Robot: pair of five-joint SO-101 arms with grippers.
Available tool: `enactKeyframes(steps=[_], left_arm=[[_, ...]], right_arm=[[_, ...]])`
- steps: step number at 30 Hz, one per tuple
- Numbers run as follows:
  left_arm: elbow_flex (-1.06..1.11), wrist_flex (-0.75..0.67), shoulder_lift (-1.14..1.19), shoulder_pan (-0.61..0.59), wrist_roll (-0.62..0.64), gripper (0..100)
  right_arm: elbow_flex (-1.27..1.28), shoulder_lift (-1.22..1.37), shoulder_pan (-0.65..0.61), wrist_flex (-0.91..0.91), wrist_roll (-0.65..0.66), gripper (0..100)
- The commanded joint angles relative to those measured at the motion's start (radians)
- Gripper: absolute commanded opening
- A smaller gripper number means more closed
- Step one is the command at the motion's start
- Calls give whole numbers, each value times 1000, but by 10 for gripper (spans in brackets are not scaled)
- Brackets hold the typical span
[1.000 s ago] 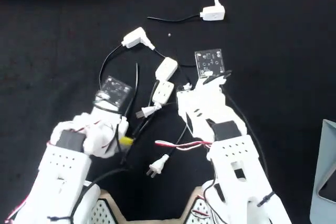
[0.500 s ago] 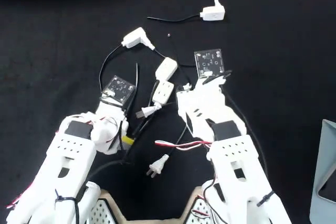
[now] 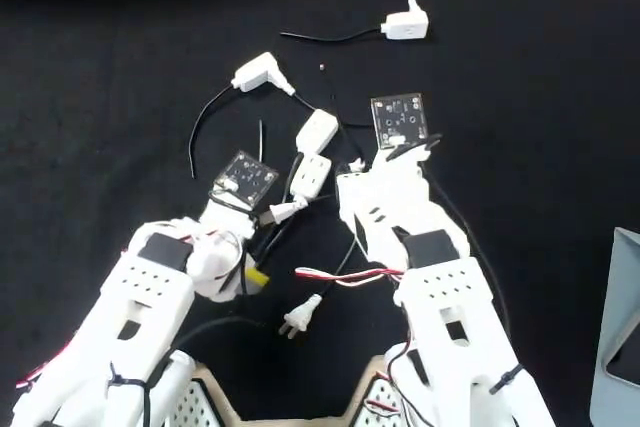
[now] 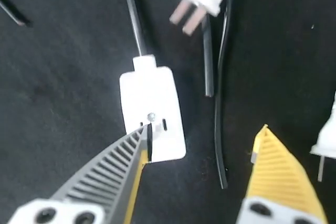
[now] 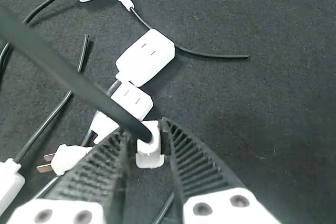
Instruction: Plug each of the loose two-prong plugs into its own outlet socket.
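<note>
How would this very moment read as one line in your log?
left pincer: open, above white socket | right pincer: shut on white plug | loose plug: on table near arm bases, unplugged

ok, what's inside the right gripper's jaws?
A white plug sits between the fingers of the right gripper. A black cable crosses in front, covering its upper end; its prongs can't be seen.

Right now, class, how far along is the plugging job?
Done: two plugs are in sockets; one socket shows empty slots. In hand: the right hand grips a white plug; the open left hand hovers at another socket. Left: three plugs, including the loose plug near the arms' bases.
</note>
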Motion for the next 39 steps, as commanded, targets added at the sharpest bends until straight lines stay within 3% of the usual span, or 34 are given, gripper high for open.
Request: enactKeyframes(steps=[1,7,13,16,21,24,31,39], left_arm=[[8,-21,2,-76,-2,310],[27,-38,11,-205,-104,310],[-41,-26,80,-216,-98,309],[-153,63,78,-208,-89,304],[-387,226,121,-176,-61,100],[-483,262,203,-176,-61,47],[-550,313,442,-171,-55,208],[-532,315,459,-105,-52,194]], right_arm=[[-7,7,12,-15,-11,11],[-7,8,11,-15,-11,11],[-5,10,11,-14,-11,11],[-5,10,11,-14,-34,11],[-5,10,11,-14,-38,11],[-5,10,11,-12,-38,11],[-5,10,12,-12,-38,11],[-5,10,14,-12,-38,12]])
